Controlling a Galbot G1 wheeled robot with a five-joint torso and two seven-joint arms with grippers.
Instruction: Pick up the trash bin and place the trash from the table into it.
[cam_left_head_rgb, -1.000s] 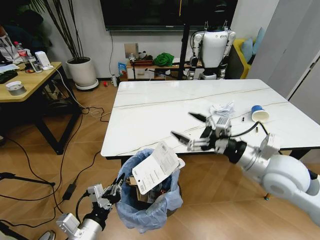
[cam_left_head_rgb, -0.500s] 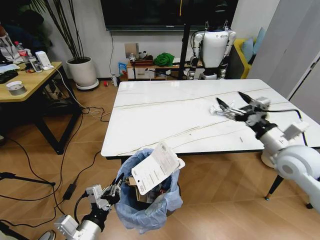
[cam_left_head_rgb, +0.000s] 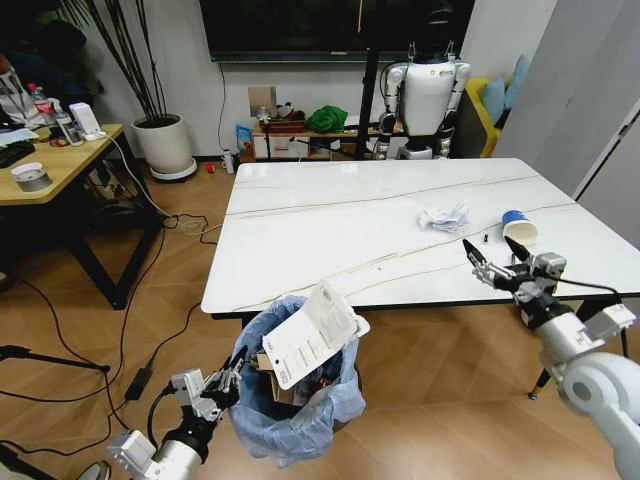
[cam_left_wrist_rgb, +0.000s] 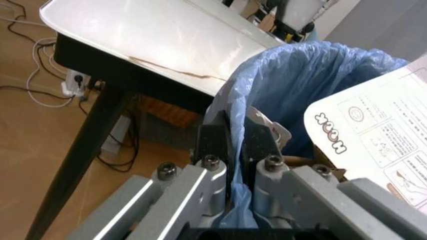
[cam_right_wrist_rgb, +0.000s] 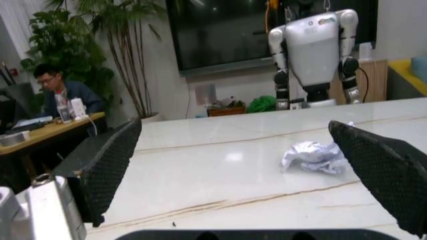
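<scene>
Currently in hand: clearing of remaining litter, bin already held.

Trash bin (cam_left_head_rgb: 297, 395): on the floor just off the near edge of the table (cam_left_head_rgb: 330, 225), blue-bag lined, holding brown cardboard and a white printed sheet (cam_left_head_rgb: 312, 335) that sticks up past the rim.

Left gripper (cam_left_head_rgb: 228, 382): low beside the bin, fingers pressed together on the bag-lined rim, as the left wrist view confirms (cam_left_wrist_rgb: 233, 145).

Right gripper (cam_left_head_rgb: 497, 260): over the table's near right edge, fingers spread wide, nothing between them.

Trash still on the table: crumpled white paper (cam_left_head_rgb: 444, 217), lying ahead of the right gripper and framed between its fingers in the right wrist view (cam_right_wrist_rgb: 315, 156); blue-and-white paper cup (cam_left_head_rgb: 518, 228), on its side near the right gripper.

Judged next requirement: the open right gripper must advance over one of these items, likely the paper, descend and close, then carry it across to the bin mouth, clearing the protruding sheet.
</scene>
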